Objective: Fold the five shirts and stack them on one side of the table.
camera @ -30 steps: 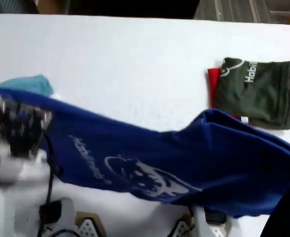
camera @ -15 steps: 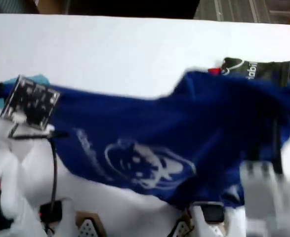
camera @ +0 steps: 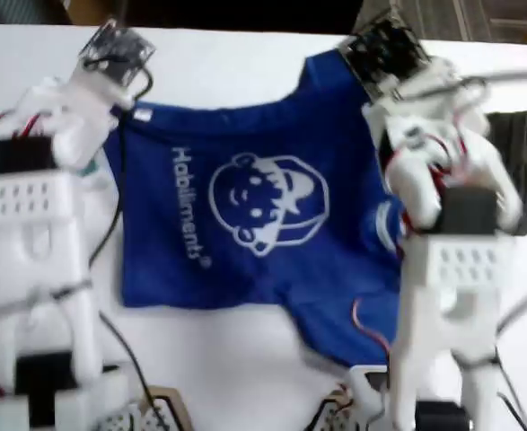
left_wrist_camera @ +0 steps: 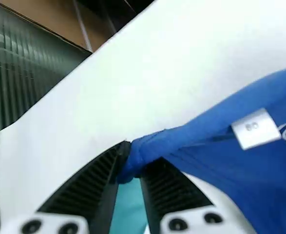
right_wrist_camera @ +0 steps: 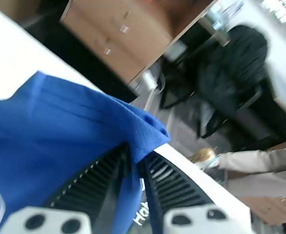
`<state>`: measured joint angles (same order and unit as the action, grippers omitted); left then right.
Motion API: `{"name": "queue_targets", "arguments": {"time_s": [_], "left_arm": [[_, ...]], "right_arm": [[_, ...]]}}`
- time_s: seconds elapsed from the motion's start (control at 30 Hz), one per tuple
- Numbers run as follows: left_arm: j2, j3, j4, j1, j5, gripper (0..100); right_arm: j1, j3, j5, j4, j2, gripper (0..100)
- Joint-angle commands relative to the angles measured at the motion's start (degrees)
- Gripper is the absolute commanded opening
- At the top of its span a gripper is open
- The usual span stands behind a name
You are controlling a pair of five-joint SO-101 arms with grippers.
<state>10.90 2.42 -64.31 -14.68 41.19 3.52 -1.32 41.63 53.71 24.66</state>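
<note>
A blue shirt (camera: 245, 215) with a white cartoon print lies spread print-up across the middle of the white table (camera: 245, 54). My left gripper (camera: 127, 101) is shut on its far left corner; in the left wrist view the black fingers (left_wrist_camera: 96, 183) pinch a bunch of blue fabric (left_wrist_camera: 143, 148) near a white tag (left_wrist_camera: 252, 127). My right gripper (camera: 353, 67) is shut on the far right corner, and blue cloth (right_wrist_camera: 84, 141) runs between its fingers (right_wrist_camera: 96, 178). A folded dark green shirt (camera: 519, 162) lies at the right, partly behind the right arm.
A teal shirt (left_wrist_camera: 128, 214) lies under the left arm at the table's left side. Both white arms stretch from the near edge to the far side, flanking the blue shirt. Cables and arm bases (camera: 155, 413) line the near edge.
Both arms have swung from the near side to the far side, carrying the blue shirt. It hung stretched between them before and now lies flat with the print up.
</note>
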Motion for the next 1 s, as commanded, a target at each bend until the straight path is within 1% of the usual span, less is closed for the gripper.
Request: {"name": "queue_targets", "arguments": {"time_s": [0.0,0.17,0.27,0.4,0.43,0.5,0.57,0.63,0.83,0.97], "left_arm": [[-10.8,16.5,-1.0,0.4,-0.3,3],[-27.5,37.7,-11.9,1.2,-0.4,3],[-36.9,48.5,-15.9,1.4,-0.6,3],[-46.4,62.4,-20.0,1.5,-0.6,3],[-48.4,65.6,-20.8,1.5,-0.6,3],[-51.5,70.7,-22.2,1.5,-0.6,3],[-53.8,74.2,-24.4,1.8,-0.6,3],[-55.6,75.8,-27.7,2.3,-0.6,3],[-59.7,76.1,-37.3,2.5,-0.3,3],[-59.1,75.0,-38.2,1.3,-0.4,3]], "right_arm": [[-0.1,-0.4,0.0,-7.3,-5.4,2.0],[-0.1,5.5,0.0,-9.5,-14.7,2.0],[-0.2,9.1,0.0,-9.2,-21.0,2.0],[-2.1,14.6,0.0,-9.1,-27.6,2.0],[-2.7,16.3,-0.5,-9.0,-29.0,2.0],[-3.9,20.1,-4.9,-9.0,-31.3,2.0],[-5.1,24.6,-9.9,-9.0,-33.5,2.0],[-5.6,27.9,-12.8,-8.3,-35.6,2.0],[-4.0,29.1,-13.2,6.1,-37.6,2.0],[-3.9,28.9,-13.2,16.6,-37.6,2.0]]}}
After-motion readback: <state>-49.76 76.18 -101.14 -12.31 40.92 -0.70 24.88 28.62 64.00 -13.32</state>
